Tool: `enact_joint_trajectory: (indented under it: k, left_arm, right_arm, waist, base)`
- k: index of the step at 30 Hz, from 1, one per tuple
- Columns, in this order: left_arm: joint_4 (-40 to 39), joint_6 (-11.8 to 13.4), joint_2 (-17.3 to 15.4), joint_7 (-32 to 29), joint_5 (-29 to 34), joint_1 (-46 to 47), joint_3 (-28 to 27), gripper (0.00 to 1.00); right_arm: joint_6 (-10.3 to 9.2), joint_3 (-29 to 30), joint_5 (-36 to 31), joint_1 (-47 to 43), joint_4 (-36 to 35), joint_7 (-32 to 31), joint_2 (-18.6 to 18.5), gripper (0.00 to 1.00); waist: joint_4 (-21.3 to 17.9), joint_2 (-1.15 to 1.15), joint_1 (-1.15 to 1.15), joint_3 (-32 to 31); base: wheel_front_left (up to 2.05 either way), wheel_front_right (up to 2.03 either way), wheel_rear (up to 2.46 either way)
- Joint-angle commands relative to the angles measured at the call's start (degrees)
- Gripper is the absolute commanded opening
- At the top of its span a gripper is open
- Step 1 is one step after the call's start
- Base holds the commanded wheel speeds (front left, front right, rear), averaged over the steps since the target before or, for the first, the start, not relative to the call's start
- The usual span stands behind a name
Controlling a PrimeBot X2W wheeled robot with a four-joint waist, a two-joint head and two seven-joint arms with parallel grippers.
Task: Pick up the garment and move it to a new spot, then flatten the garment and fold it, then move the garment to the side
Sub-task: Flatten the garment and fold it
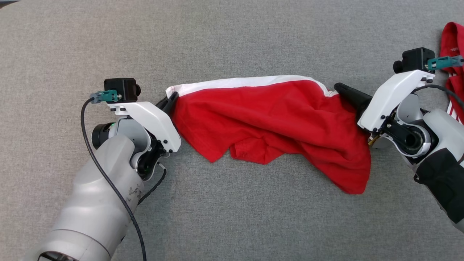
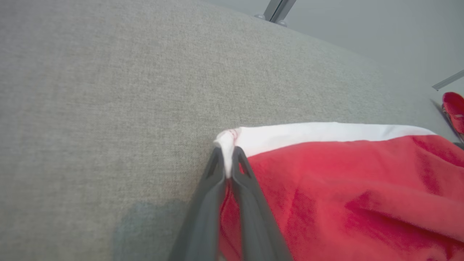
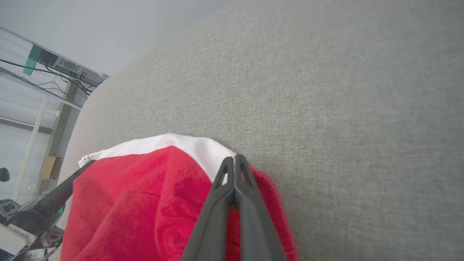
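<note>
A: Where is the red cloth garment with the white band found?
B: It is stretched across the middle of the grey woven surface, with the white band along the far edge and the red folds sagging near.
A: How is it held?
B: Its left corner is pinched between the jaws of the left gripper, and its right corner is clamped by the right gripper. A second red cloth is seen far right.
</note>
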State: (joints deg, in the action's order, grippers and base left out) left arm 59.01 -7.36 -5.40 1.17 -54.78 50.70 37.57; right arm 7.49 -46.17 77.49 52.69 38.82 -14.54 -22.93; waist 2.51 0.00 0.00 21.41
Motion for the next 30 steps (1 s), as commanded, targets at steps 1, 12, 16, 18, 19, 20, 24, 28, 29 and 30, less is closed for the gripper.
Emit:
enact_joint_trajectory:
  k: [1, 12, 16, 18, 19, 20, 24, 28, 29, 30]
  left_arm:
    - [-0.6, -0.1, -0.8, 0.6, -0.8, 0.0, 0.5, 0.0]
    - [-4.0, -0.1, -3.3, 4.0, -2.5, 0.1, 3.9, 0.0]
    - [-6.8, -0.1, -5.4, 5.5, -2.8, 0.6, 5.3, 0.0]
    - [-8.2, -0.1, -6.4, 5.9, -3.0, 1.1, 5.9, 0.0]
    - [-9.0, -0.1, -6.8, 6.0, -3.1, 1.3, 6.2, 0.0]
    - [-9.6, -0.1, -7.3, 6.1, -3.4, 1.3, 6.4, 0.0]
    - [-11.7, -0.1, -9.1, 5.7, -3.7, 1.1, 7.3, 0.0]
    - [-13.9, -0.1, -10.2, 6.4, -3.7, 0.6, 8.1, 0.0]
    - [-14.5, -0.1, -10.5, 6.5, -3.6, 0.4, 8.3, 0.0]
    - [-15.3, -0.1, -10.7, 6.7, -3.4, 0.3, 8.5, 0.0]
  right_arm:
    - [0.02, -0.3, 0.6, 0.7, -0.5, 1.1, -0.4, 0.0]
    - [0.02, -2.5, 1.1, 0.1, -3.1, 8.7, -1.8, 0.0]
    - [0.02, -3.3, 1.6, -0.6, -4.6, 11.7, -2.6, 0.0]
    - [0.02, -3.7, 2.0, -1.0, -5.2, 13.0, -3.0, 0.0]
    - [0.02, -3.7, 2.3, -1.1, -5.5, 13.5, -3.3, 0.0]
    - [0.02, -3.9, 2.4, -1.3, -5.7, 14.0, -3.5, 0.0]
    - [0.02, -5.1, 3.1, -1.9, -6.3, 15.6, -4.0, 0.0]
    - [0.02, -5.7, 3.6, -2.5, -7.6, 17.7, -4.7, 0.0]
    - [0.02, -5.8, 3.9, -2.9, -7.8, 18.1, -4.9, 0.0]
    - [0.02, -5.9, 4.0, -3.2, -7.9, 18.7, -5.2, 0.0]
  waist:
    - [0.0, 0.0, 0.0, -0.2]
    - [-0.1, 0.0, 0.0, -2.7]
    - [-0.2, 0.0, 0.0, -4.3]
    - [-0.3, 0.0, 0.0, -5.2]
    - [-0.4, 0.0, 0.0, -5.6]
    - [-0.5, 0.0, 0.0, -6.1]
    - [-1.0, 0.0, 0.0, -7.9]
    - [-1.5, 0.0, 0.0, -9.7]
    - [-1.6, 0.0, 0.0, -10.1]
    - [-1.7, 0.0, 0.0, -10.5]
  base:
    - [0.0, 0.0, 0.0]
    - [0.0, 0.0, 0.0]
    - [0.0, 0.0, 0.0]
    - [0.0, 0.0, 0.0]
    - [0.0, 0.0, 0.0]
    - [0.0, 0.0, 0.0]
    - [0.0, 0.0, 0.0]
    - [0.0, 0.0, 0.0]
    - [0.0, 0.0, 0.0]
    - [0.0, 0.0, 0.0]
